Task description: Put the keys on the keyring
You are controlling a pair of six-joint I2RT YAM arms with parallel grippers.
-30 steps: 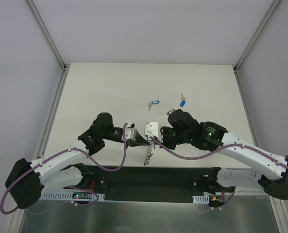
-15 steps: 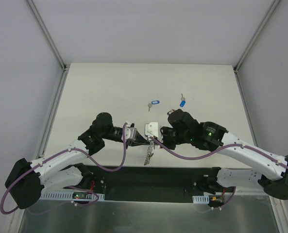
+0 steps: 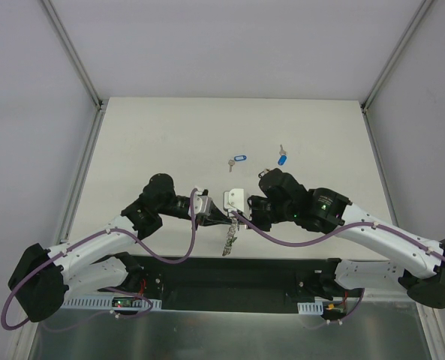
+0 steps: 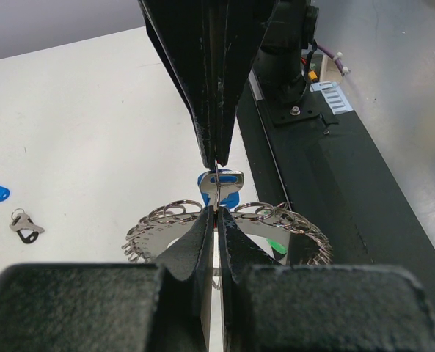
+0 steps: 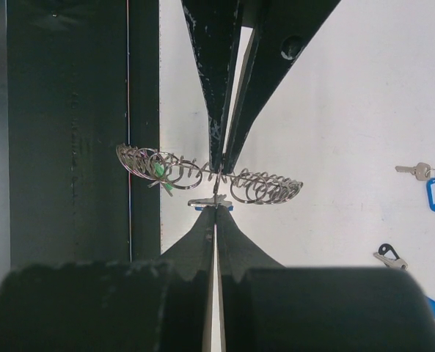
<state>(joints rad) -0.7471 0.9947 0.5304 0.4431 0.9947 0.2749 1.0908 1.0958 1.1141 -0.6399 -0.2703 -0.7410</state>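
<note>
My left gripper point(image 4: 216, 213) is shut on the rim of the keyring point(image 4: 162, 224), a wide grey coiled ring with a green spot, held up above the table's near edge. My right gripper point(image 5: 216, 208) faces it tip to tip and is shut on a small silver key with a blue tag point(image 5: 214, 201), right against the keyring point(image 5: 265, 187). In the top view both grippers meet point(image 3: 230, 217) and the keyring point(image 3: 228, 240) hangs below them. On the table lie a blue-tagged key point(image 3: 239, 159), a dark-tagged key point(image 3: 231, 165) beside it, and another blue-tagged key point(image 3: 282, 159).
The black base rail point(image 3: 237, 274) runs along the near edge just under the keyring, and it also shows in the left wrist view point(image 4: 327, 161) and the right wrist view point(image 5: 70, 147). The white table point(image 3: 169, 135) has frame posts at its far corners.
</note>
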